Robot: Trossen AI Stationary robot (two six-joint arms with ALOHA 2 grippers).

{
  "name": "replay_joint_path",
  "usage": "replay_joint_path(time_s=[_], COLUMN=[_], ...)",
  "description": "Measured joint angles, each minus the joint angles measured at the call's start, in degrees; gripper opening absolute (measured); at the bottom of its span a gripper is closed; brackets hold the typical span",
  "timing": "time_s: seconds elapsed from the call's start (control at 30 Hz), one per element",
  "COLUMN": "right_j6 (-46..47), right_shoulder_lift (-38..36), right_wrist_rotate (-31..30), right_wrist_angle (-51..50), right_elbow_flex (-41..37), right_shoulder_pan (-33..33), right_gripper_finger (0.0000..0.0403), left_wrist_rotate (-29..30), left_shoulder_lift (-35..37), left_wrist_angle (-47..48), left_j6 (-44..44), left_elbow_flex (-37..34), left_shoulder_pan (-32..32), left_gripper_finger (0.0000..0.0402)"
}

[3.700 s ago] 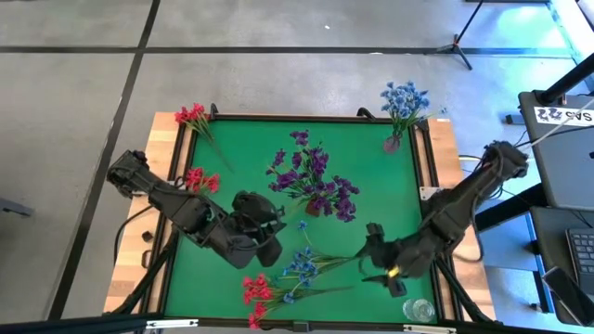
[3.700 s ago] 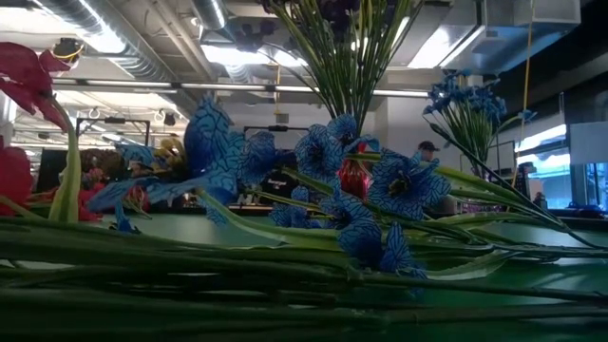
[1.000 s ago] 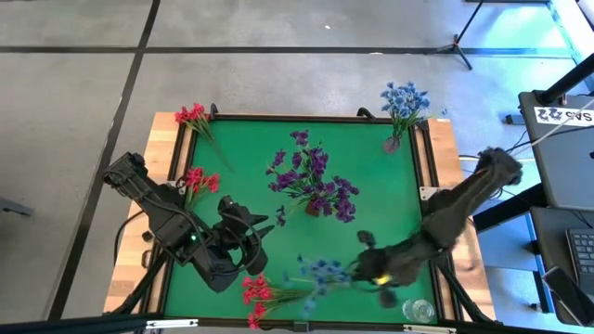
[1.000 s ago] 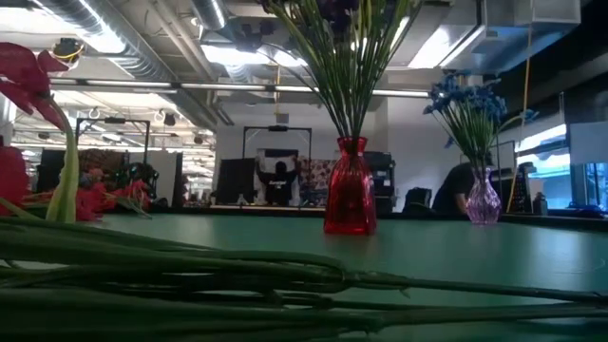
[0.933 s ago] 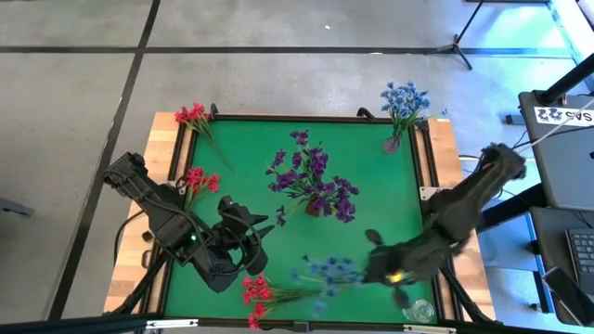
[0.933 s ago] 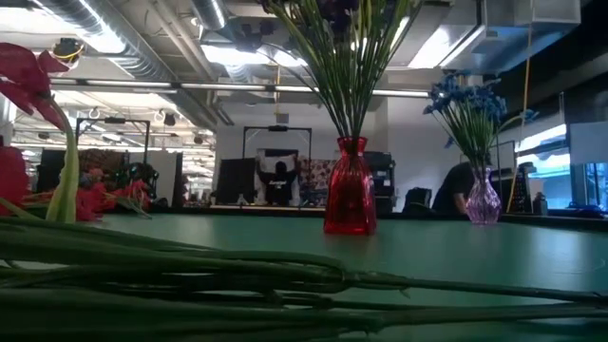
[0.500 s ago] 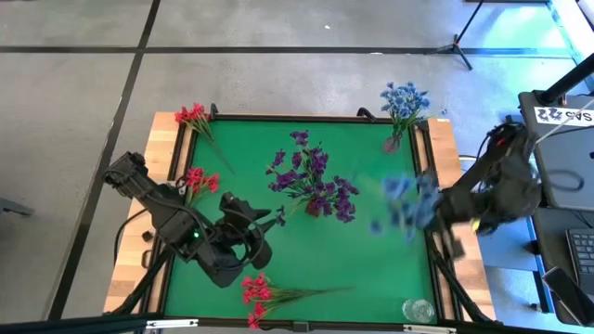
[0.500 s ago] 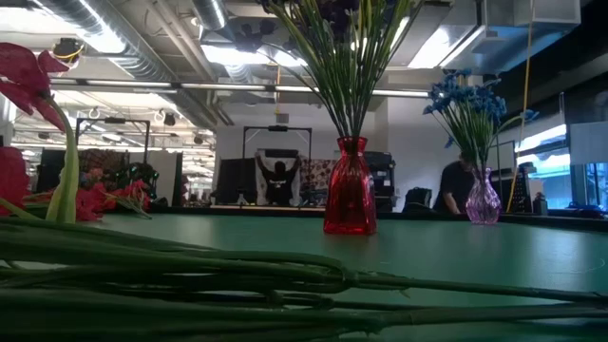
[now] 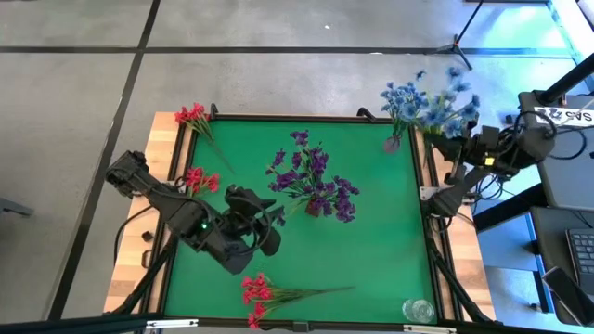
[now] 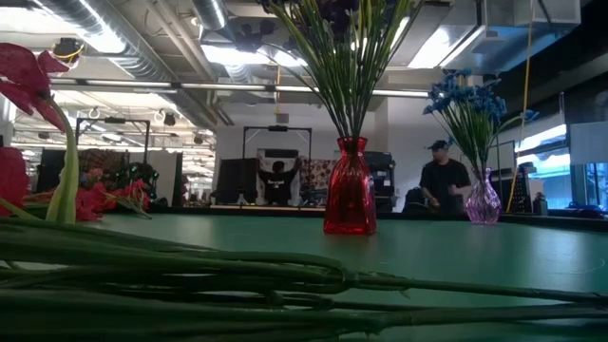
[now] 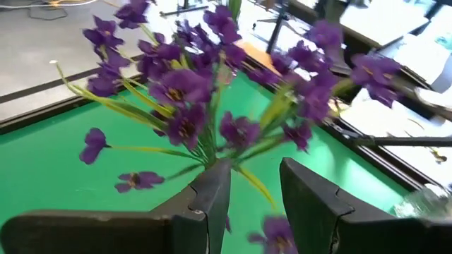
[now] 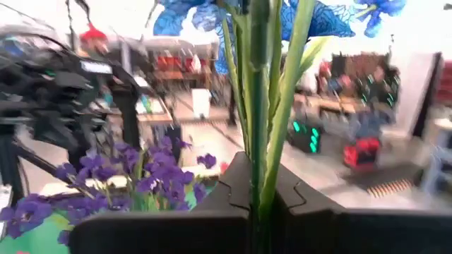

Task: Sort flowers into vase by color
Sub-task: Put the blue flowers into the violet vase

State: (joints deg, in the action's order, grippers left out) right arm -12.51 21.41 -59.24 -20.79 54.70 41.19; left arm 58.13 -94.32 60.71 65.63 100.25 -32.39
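Several blue sprigs, stems upright, are clamped in the right gripper just beside the blue-flower vase; the left gripper, fingers narrowly apart and empty, waits far off by the purple bunch.

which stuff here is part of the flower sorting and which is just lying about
Part of the job:
- blue flower sprigs held by right gripper
- loose red flowers
- red glass vase
- left gripper, open

Lying about:
- small clear glass
- person

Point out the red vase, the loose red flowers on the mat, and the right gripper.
red vase (image 10: pixel 350 190), low view, its body.
loose red flowers (image 9: pixel 256 291), high view, blossom cluster.
right gripper (image 12: pixel 261 185), right wrist view, between fingertips.
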Motion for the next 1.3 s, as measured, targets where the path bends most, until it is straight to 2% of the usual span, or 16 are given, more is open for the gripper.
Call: replay_joint_path(time_s=[0.13, 0.2, 0.33, 0.4, 0.53, 0.6, 0.77, 0.9, 1.03, 1.17, 1.3], right_j6=[-14.1, -19.94, -19.2, -20.46, -30.1, -32.47, -32.03, -29.93, -30.66, -29.26, -24.22], right_shoulder_lift=[-9.39, -13.1, -17.95, -19.81, -21.12, -21.12, -21.12, -21.14, -19.45, -20.04, -13.02], right_wrist_rotate=[8.63, 9.55, 9.79, 11.68, 14.89, 18.66, 23.58, 30.3, 28.47, 27.62, 27.77], right_wrist_angle=[9.59, 9.58, -0.87, -2.83, -0.06, 1.9, 5.22, 17.3, 24.16, 30.19, 27.57], right_elbow_flex=[-10.61, -13.82, -14.54, -14.58, -14.51, -14.48, -17.93, -23.13, -27.98, -28.71, -30.61], right_shoulder_pan=[-2.98, -3.93, -4.13, -4.1, -4.09, -4.07, -4.08, -4.07, -4.2, -4.22, -5.01], right_gripper_finger=[0.0004, 0.0009, 0.0015, 0.0011, 0.0005, 0.0007, 0.0004, 0.0007, 0.0006, 0.0004, 0.0004], left_wrist_rotate=[-2.67, -5.22, -8.26, -8.38, -6.88, -5.92, -5.49, -6.11, -6.23, -6.25, -5.98], left_shoulder_lift=[0.0, 0.0, 0.0, 0.0, -0.07, -0.11, -0.11, -0.11, -0.11, -0.11, -0.11], left_wrist_angle=[0.07, 0.07, 0.07, -0.09, -0.48, -0.45, -0.26, -0.27, -0.02, 0.33, 0.17], left_j6=[-0.13, -0.37, -3.12, -2.43, -1.25, -1.61, -4.05, -6.15, -6.25, -6.89, -8.86], left_elbow_flex=[0.0, 0.0, 0.0, 0.0, 0.0, 0.0, -0.02, -0.01, -0.01, 0.0, -0.01], left_shoulder_pan=[3.28, 4.93, 7.54, 8.35, 8.93, 9.04, 9.5, 10.03, 10.42, 10.4, 10.45], left_gripper_finger=[0.0116, 0.0111, 0.0096, 0.0089, 0.0072, 0.0062, 0.0035, 0.0014, 0.0002, 0.0004, 0.0002])
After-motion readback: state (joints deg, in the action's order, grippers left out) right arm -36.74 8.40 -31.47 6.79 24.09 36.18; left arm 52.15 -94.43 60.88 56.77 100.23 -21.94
